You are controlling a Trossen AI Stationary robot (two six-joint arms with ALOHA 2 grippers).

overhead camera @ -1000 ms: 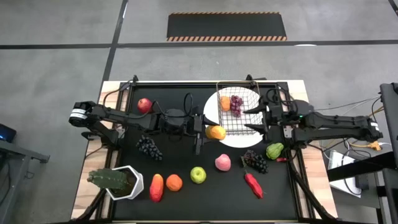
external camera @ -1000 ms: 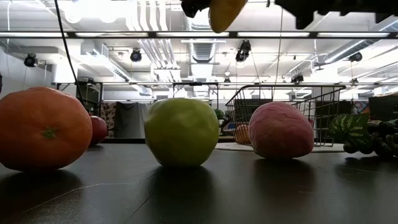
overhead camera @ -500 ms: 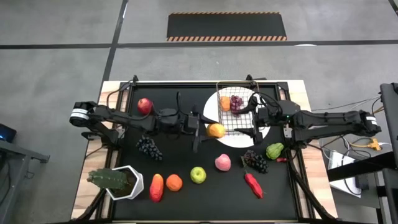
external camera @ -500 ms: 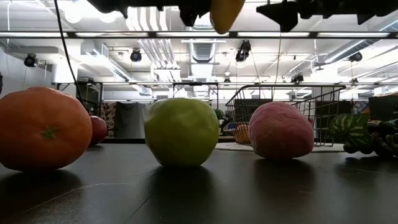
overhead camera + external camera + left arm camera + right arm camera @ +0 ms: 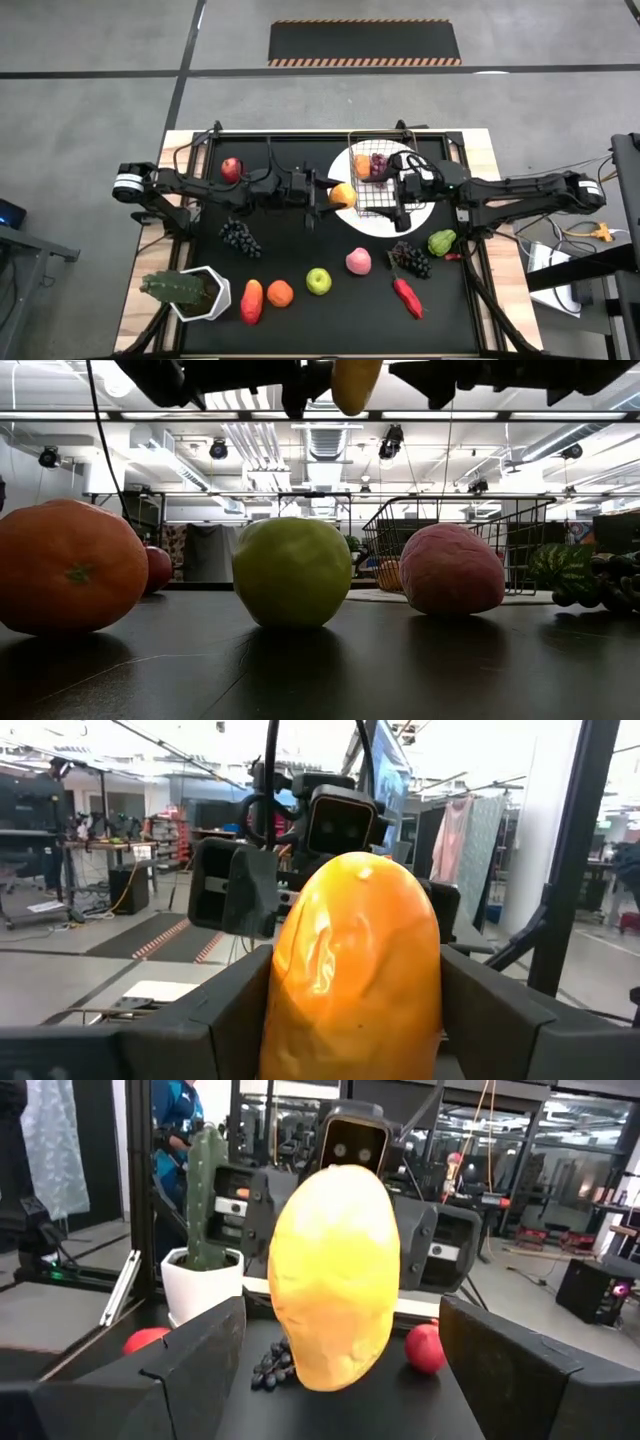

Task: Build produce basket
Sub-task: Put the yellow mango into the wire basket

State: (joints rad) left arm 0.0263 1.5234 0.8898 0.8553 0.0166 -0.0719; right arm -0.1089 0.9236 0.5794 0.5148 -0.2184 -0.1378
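While the left gripper (image 5: 322, 192) pinches the mango (image 5: 343, 195) and the right gripper (image 5: 398, 196) spreads, the basket (image 5: 383, 181) holds 2 fruits; most remain.

Green cactus-like plant (image 5: 167, 287) in white hexagonal pot (image 5: 213, 297), lower left of high view, on black tabletop (image 5: 300, 250). Same plant upper left in right wrist view. Round white plate (image 5: 385, 224) right of centre in high view. Wooden edge strip (image 5: 142, 270) along tabletop's left side. Grey floor around, black mat with striped border (image 5: 364, 41) at top centre. Low view: ceiling ducts (image 5: 245, 425), light strips, room behind. Person in blue top (image 5: 180, 1130) at upper left of right wrist view, partly hidden.
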